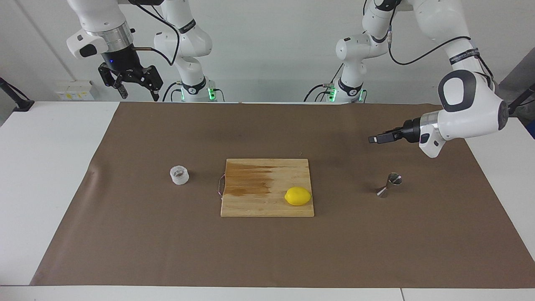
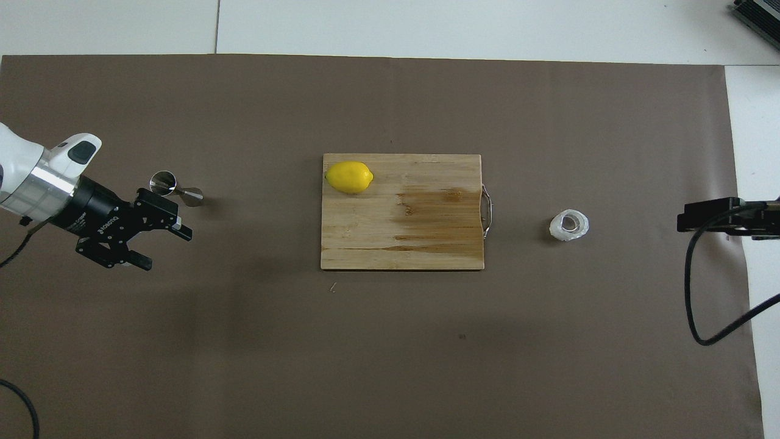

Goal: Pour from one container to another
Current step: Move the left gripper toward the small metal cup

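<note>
One jigger (image 1: 389, 185) | tilted (wide mouth up) | untouched

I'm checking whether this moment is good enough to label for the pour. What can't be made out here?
- Clear cup: whether it holds anything; too small in both views.
- Jigger: standing or tipped over; too small, seen slantwise in both views.
- Right hand: overhead view cuts it off at the edge.
- Left hand: side-on in the facing view, so its height over the mat is unclear.
</note>
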Motion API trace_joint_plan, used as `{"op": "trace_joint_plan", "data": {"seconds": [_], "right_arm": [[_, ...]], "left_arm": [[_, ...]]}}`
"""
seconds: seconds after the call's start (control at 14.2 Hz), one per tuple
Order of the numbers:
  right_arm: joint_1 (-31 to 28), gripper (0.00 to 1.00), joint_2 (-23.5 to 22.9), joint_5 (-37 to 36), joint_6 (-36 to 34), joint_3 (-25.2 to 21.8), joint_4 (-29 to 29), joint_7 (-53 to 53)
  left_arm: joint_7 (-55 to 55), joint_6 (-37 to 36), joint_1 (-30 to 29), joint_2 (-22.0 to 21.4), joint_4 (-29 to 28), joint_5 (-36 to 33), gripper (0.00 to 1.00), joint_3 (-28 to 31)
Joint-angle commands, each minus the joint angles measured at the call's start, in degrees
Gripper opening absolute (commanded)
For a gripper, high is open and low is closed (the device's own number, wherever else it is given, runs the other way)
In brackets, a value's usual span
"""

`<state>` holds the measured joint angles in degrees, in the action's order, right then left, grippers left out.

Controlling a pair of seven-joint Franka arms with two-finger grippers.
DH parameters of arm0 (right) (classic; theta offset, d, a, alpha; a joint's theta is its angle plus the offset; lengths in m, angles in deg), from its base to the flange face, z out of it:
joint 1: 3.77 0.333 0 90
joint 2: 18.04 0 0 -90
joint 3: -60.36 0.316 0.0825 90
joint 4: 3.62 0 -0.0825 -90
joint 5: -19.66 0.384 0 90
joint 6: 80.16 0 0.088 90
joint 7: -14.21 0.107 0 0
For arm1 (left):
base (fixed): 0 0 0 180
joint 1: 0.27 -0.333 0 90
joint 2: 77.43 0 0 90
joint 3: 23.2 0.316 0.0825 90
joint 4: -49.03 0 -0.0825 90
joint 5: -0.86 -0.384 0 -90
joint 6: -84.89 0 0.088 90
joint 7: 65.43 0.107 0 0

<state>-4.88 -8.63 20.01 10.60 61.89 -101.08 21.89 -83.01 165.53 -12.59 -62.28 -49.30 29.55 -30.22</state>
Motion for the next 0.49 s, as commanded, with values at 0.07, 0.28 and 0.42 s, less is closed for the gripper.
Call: {"op": "trace_joint_plan", "data": {"seconds": [0.07, 0.28, 0.42], "right_arm": [[-0.5, 1.00, 0.8, 0.2, -0.3, 0.0, -0.4, -1.2], [-0.5, 1.00, 0.8, 0.1, -0.3, 0.0, -0.4, -1.2], [-0.5, 1.00, 0.8, 0.2, -0.3, 0.0, -0.4, -1.1]], "left_arm": [[-5.9, -4.9, -5.2, 8.1, 8.5, 3.7, 1.00, -2.8], [-14.2, -4.5, -10.9, 11.7, 11.3, 8.0, 1.00, -8.2], [-16.9, -3.4, -14.2, 14.5, 13.9, 8.5, 1.00, -12.0]]}}
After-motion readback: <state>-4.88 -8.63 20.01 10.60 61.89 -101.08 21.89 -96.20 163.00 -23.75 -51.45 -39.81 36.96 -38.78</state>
